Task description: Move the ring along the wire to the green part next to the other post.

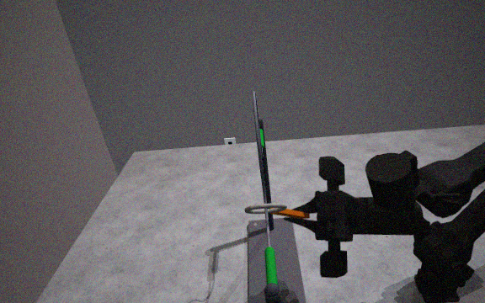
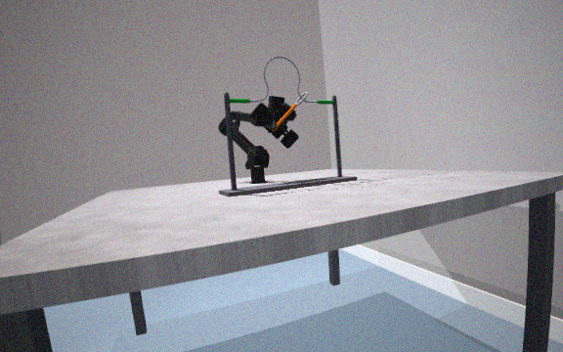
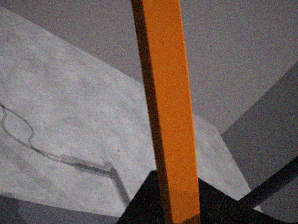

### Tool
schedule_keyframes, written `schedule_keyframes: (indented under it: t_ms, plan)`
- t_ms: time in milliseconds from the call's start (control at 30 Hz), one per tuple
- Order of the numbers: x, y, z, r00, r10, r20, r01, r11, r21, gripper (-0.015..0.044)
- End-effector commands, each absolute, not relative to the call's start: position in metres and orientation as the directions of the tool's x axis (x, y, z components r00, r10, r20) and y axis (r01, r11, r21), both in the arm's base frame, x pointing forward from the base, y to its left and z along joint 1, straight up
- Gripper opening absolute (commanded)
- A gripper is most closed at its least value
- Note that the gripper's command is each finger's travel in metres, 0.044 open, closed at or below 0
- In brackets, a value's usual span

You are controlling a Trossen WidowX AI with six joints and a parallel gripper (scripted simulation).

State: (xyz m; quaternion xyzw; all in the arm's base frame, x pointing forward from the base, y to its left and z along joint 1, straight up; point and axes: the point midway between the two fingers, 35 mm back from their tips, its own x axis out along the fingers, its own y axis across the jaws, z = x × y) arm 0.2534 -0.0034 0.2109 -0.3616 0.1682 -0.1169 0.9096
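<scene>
The grey ring point(image 1: 247, 209) point(image 2: 306, 94) is around the thin grey wire point(image 2: 281, 58), at the foot of its loop, a short way from the green part point(image 1: 271, 265) point(image 2: 325, 102) by the right post point(image 2: 337, 137) of the exterior view. I cannot tell whether ring and wire touch. The orange handle point(image 1: 295, 213) point(image 2: 287, 115) point(image 3: 172, 110) slopes down from the ring to my gripper point(image 1: 292, 214) point(image 3: 166, 177), which is shut on it. The other green part point(image 1: 262, 137) point(image 2: 239, 101) is by the left post point(image 2: 231, 147). The ring is outside the wrist view.
The posts stand on a dark base bar point(image 2: 291, 186) on the grey table point(image 1: 162, 210) point(image 2: 164, 215). The wire's high loop rises above my gripper in the exterior view. The arm is on the far side of the wire there. The wrist view shows shadows of wire and post on the table.
</scene>
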Motion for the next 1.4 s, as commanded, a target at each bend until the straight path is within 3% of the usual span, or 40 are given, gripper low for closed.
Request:
schedule_keyframes:
  t_ms: [0,767,1367]
  plan:
    - [0.255,0.010,0.200,0.923,-0.292,-0.249,0.080,0.780,-0.620,-0.0150]
    - [0.251,0.086,0.171,0.916,-0.127,-0.380,0.061,0.982,-0.181,-0.0150]
    - [0.249,0.120,0.170,0.913,-0.073,-0.400,0.058,0.997,-0.049,-0.0150]
